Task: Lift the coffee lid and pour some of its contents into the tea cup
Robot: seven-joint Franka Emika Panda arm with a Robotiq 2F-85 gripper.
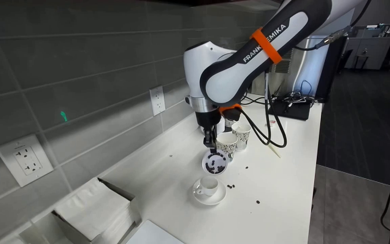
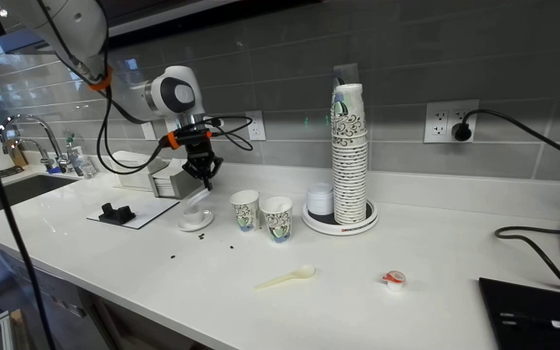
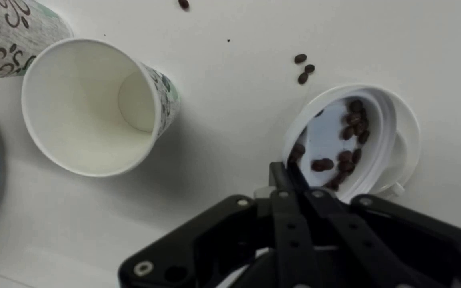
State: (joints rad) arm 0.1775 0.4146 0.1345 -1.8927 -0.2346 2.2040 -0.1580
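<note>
The coffee lid [image 1: 219, 159], a shallow white cap with dark coffee beans inside, is held above the counter by my gripper [image 1: 213, 150]. The fingers [image 3: 288, 170] are shut on the lid's rim in the wrist view, where the lid [image 3: 328, 134] holds several beans. The lid [image 2: 198, 196] is tilted, its lower side towards the tea cup. The white tea cup [image 1: 210, 187] stands upright on its round saucer [image 1: 212, 200], just below the lid. In the wrist view the lid hides most of the tea cup [image 3: 397, 158]. The cup's inside is mostly hidden.
Two patterned paper cups [image 2: 246, 210] [image 2: 278, 218] stand beside the saucer. Loose beans [image 3: 303, 76] lie near it. A tall cup stack [image 2: 350, 180], a spoon [image 2: 287, 277] and a creamer pod [image 2: 394, 281] are farther along. A napkin box [image 1: 95, 210] stands by the tiled wall.
</note>
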